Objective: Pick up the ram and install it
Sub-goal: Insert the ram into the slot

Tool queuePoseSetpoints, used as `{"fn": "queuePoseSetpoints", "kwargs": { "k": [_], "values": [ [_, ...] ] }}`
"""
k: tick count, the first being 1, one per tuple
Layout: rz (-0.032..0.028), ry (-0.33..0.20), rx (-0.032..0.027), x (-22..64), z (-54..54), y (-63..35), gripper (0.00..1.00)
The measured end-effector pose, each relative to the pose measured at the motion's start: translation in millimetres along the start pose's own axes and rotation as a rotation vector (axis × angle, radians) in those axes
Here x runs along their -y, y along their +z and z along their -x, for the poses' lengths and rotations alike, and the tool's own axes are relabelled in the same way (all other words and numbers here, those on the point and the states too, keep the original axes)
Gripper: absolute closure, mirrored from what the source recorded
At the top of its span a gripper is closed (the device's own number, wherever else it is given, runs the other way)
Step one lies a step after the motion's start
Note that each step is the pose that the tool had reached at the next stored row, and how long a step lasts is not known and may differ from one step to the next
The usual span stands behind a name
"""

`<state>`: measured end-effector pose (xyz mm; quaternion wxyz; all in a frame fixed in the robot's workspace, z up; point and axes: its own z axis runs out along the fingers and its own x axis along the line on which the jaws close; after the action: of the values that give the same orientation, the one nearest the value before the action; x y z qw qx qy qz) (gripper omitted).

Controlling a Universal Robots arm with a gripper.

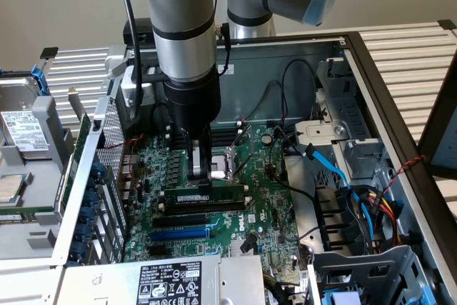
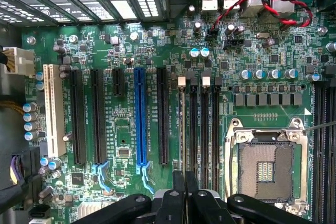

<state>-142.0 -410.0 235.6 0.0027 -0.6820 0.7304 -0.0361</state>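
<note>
The ram (image 1: 203, 195), a thin green stick with a white label, stands on edge along the long black memory slots (image 1: 200, 207) of the motherboard (image 1: 257, 212). My gripper (image 1: 202, 180) comes straight down on its top edge, fingers shut on the ram near its middle. Whether the stick is seated in a slot I cannot tell. In the wrist view the black fingers (image 2: 173, 203) meet at my gripper (image 2: 182, 184), right over the row of black memory slots (image 2: 202, 124) beside the processor socket (image 2: 265, 169).
A blue slot (image 1: 178, 233) (image 2: 140, 116) and further black slots lie nearby. Blue and black cables (image 1: 335, 169) and a drive cage (image 1: 357, 155) crowd the exterior view's right. A power supply (image 1: 171, 283) sits in front, and case walls (image 1: 86, 169) ring the board.
</note>
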Motion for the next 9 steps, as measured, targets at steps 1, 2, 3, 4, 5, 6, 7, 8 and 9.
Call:
{"fn": "queuePoseSetpoints", "kwargs": {
  "k": [1, 2, 3, 4, 5, 6, 7, 8, 9],
  "values": [
    [0.0, 0.0, 0.0, 0.0, 0.0, 0.0, 0.88],
    [0.0, 0.0, 0.0, 0.0, 0.2, 0.0, 0.88],
    [-0.0001, 0.0, 0.0001, 0.0, 1.0, 0.1, 0.88],
    [-0.0001, 0.0, 0.0001, -0.1, 1.6, 0.0, 0.88],
    [-0.0001, 0.0, 0.0001, -0.1, 1.6, 0.0, 0.88],
    [-0.0001, 0.0, 0.0001, -0.1, 1.6, 0.0, 0.88],
    [-0.0001, 0.0, 0.0001, -0.1, 1.6, 0.0, 0.88],
    [0.0, 0.0, 0.0001, -0.1, 1.6, 0.0, 0.88],
    [-0.0001, 0.0, 0.0001, -0.2, 1.6, 0.0, 0.88]
  ]
}}
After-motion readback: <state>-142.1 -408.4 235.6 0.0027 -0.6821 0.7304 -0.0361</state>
